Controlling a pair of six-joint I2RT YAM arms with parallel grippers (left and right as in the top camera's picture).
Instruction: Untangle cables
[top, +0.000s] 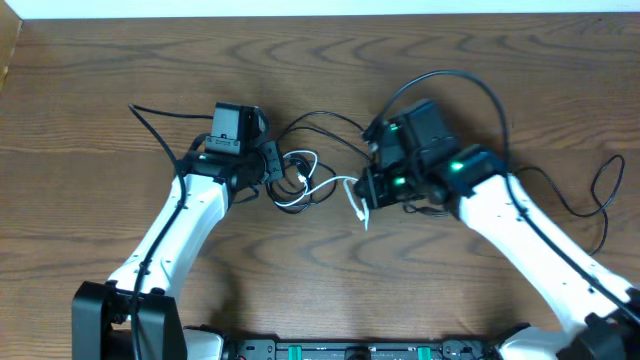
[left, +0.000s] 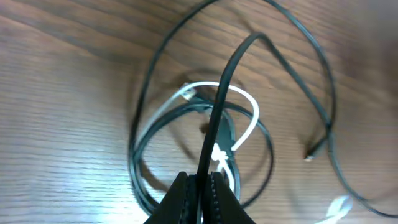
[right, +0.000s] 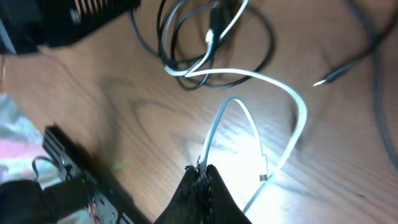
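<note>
Thin black and white cables (top: 300, 180) lie tangled at mid-table between my two grippers. My left gripper (top: 272, 170) is at the tangle's left side. In the left wrist view it (left: 202, 180) is shut on a black cable (left: 217, 106) that rises from the jaws over a black coil and a white loop (left: 249, 106). A small plug end (left: 309, 155) lies to the right. My right gripper (top: 362, 190) is at the tangle's right. In the right wrist view it (right: 204, 171) is shut on the white cable (right: 292, 99), which curves back to the black coil (right: 261, 56).
Thicker black arm cables (top: 150, 125) loop at the right (top: 590, 190) and behind the left arm. The wooden table's far edge (top: 300, 12) runs along the top. The arms' base rail (top: 350, 350) sits at the front edge. The left arm's body (right: 62, 25) shows in the right wrist view.
</note>
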